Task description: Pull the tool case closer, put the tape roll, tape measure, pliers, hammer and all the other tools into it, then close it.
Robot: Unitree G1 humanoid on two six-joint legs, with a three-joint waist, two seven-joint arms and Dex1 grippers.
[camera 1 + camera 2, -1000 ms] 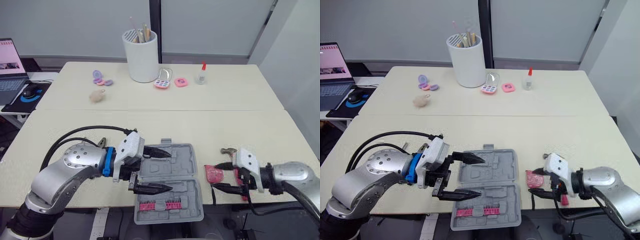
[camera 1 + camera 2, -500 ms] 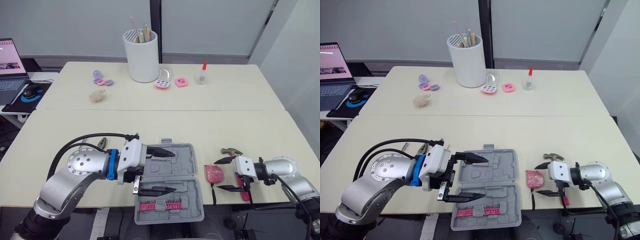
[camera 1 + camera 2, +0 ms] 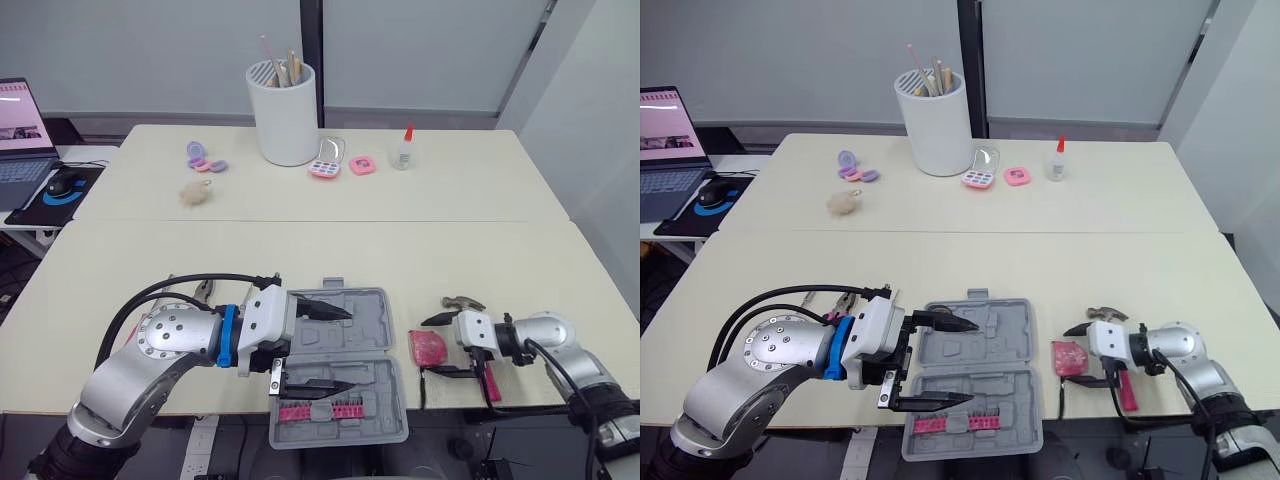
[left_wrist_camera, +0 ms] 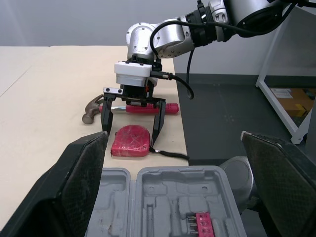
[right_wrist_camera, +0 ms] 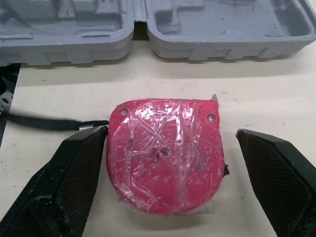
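- Left wrist view showed the hammer partly hidden behind the right gripper, its red handle crosswise to the fingers.
- The tape measure lay flat between that claw's spread fingers, its tab toward the tool case.
- The left gripper hovered wide open over the case, forearm level.

My left arm is bent at the elbow, with the forearm running across toward the right. The left gripper has its two black fingers spread wide, one above the other. My right arm reaches in from the right side. The right gripper faces the left one, fingers also parted wide; they seem tipped slightly downward.
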